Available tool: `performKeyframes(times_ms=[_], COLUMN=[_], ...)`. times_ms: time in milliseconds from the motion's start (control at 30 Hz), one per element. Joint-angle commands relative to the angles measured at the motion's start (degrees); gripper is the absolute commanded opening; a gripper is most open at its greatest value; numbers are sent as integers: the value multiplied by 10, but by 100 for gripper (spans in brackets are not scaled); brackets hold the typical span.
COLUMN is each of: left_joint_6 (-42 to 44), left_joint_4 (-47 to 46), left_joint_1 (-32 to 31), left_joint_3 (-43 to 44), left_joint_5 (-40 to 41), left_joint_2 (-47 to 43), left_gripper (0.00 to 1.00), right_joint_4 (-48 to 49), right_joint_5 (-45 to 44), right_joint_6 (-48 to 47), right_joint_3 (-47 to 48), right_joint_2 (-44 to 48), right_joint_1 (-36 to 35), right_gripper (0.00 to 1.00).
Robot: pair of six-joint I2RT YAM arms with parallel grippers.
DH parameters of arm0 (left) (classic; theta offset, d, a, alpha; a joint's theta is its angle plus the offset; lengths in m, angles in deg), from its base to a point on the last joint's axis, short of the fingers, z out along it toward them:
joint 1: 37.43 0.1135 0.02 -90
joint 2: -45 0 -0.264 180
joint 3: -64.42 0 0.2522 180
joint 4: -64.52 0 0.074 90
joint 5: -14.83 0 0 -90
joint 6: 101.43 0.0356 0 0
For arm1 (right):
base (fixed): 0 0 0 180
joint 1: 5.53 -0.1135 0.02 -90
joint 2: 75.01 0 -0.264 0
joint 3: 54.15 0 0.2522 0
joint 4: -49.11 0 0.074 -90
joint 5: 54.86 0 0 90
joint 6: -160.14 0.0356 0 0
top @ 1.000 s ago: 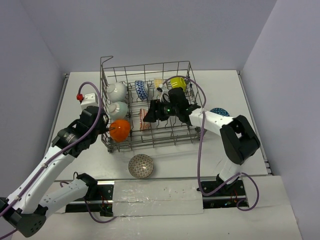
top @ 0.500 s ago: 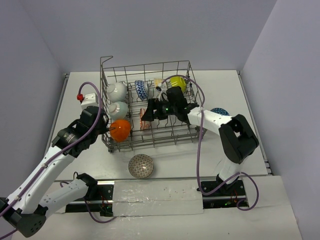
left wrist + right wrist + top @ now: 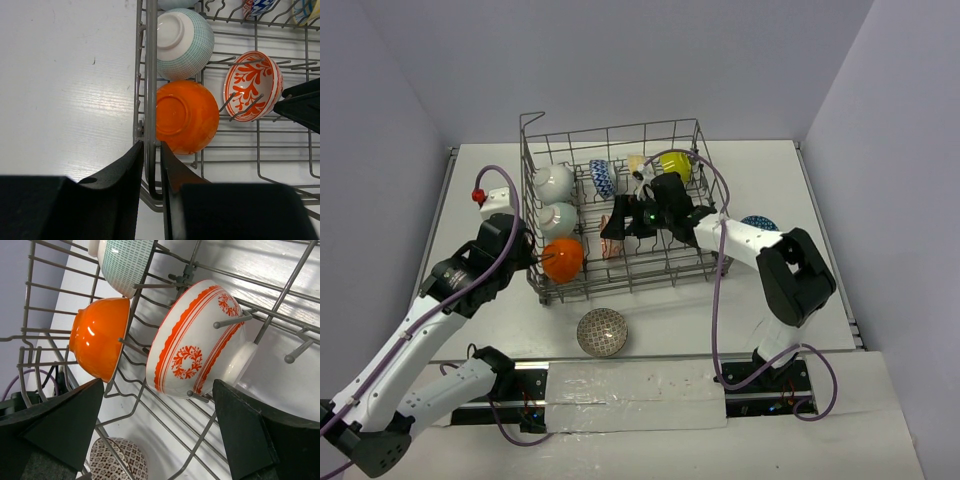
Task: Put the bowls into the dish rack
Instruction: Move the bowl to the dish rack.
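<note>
The left gripper (image 3: 151,150) is nearly closed, pinching the left rim wire of the dish rack (image 3: 610,135) near its near corner. The right gripper (image 3: 157,384) gapes wide and holds nothing, its fingers either side of the red-white bowl (image 3: 195,340), which leans on tines right of the orange bowl (image 3: 185,117).

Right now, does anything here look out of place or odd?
Two bowls lie outside the dish rack: the grey patterned bowl in front, the dark-blue bowl at its right. The left fingers pinch its edge wire.
</note>
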Motion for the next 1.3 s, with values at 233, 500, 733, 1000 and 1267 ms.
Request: performKeyframes(times_ms=[233, 500, 733, 1000, 1267], left_joint_6=[7, 9, 14, 22, 29], left_joint_4=[8, 5, 3, -3, 0], left_joint_1=[-3, -3, -3, -3, -3], left_joint_3=[6, 5, 5, 3, 4], left_joint_5=[-11, -17, -25, -37, -38], left_joint_2=[-7, -13, -11, -15, -23], left_gripper=[25, 26, 27, 27, 27], right_joint_4=[-76, -135, -162, -168, -162], right_joint_5=[-119, -150, -163, -170, -166], right_joint_6=[-27, -33, -29, -12, -1], right_joint_3=[6, 55, 87, 121, 124], right_joint_2=[48, 29, -2, -28, -39], right_joint_1=[4, -20, -39, -61, -68], right_gripper=[98, 99, 99, 100, 100])
